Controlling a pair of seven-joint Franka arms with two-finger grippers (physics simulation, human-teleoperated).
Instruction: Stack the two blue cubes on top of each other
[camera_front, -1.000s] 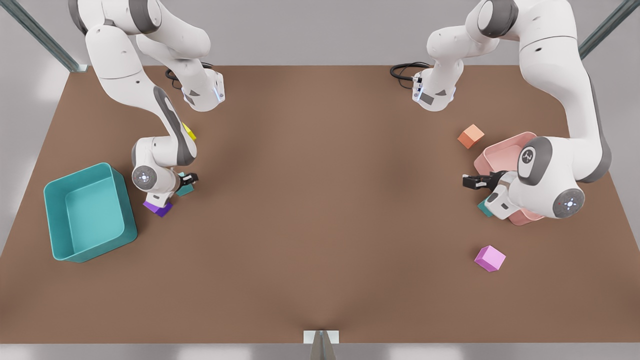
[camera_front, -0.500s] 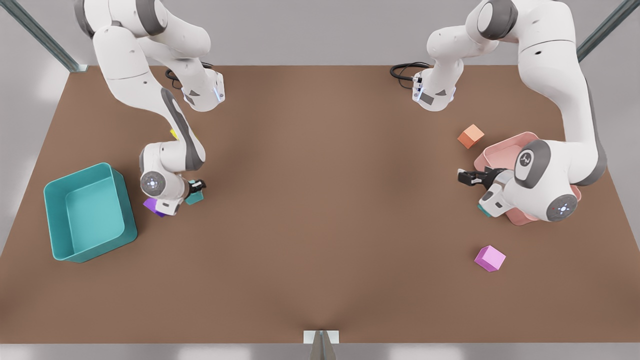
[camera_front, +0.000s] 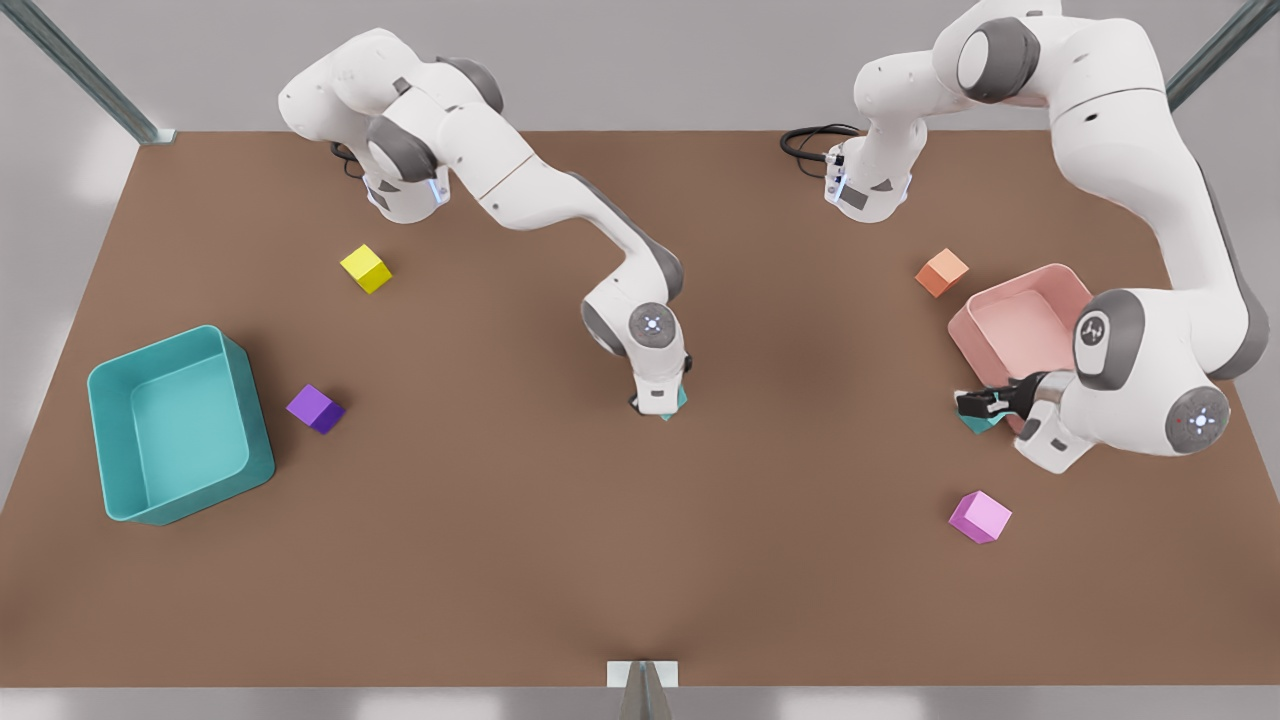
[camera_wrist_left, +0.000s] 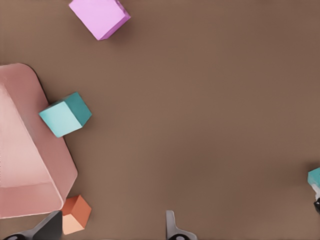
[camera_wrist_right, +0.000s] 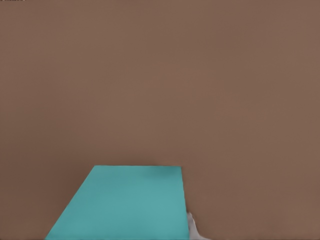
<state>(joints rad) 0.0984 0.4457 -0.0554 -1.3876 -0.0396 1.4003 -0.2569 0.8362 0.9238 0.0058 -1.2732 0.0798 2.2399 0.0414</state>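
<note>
1. Right gripper (camera_front: 660, 402): it stands over the middle of the table (camera_front: 500, 560), pointing down. Its fingers are closed on the first blue cube (camera_front: 675, 398). In the right wrist view this cube (camera_wrist_right: 125, 202) sits tight against one fingertip (camera_wrist_right: 192, 227). I cannot tell whether its underside already touches the table.

2. Left gripper (camera_front: 975, 404): it hovers at the front view's right, by the pink bin (camera_front: 1010, 285). Its fingers (camera_wrist_left: 50, 227) are spread wide and hold nothing. The second blue cube (camera_wrist_left: 65, 115) lies on the table just beside the bin's outer wall (camera_wrist_left: 55, 165), possibly touching it, and turned at an angle to my fingers.

3. Step in hand, as I judge it: set the first blue cube down as the base and fetch the second.

4. Procedure:
- Lower the right gripper until the cube rests flat, then release and lift straight up, so that the base does not twist.
- Turn the left wrist to match the second cube's faces.
- Choose the pair of faces that keeps both fingers off the bin wall.
- Centre the cube between the fingers before descending.

5. Caution: a grip on the corners may rotate the cube or push it against the bin.
</note>
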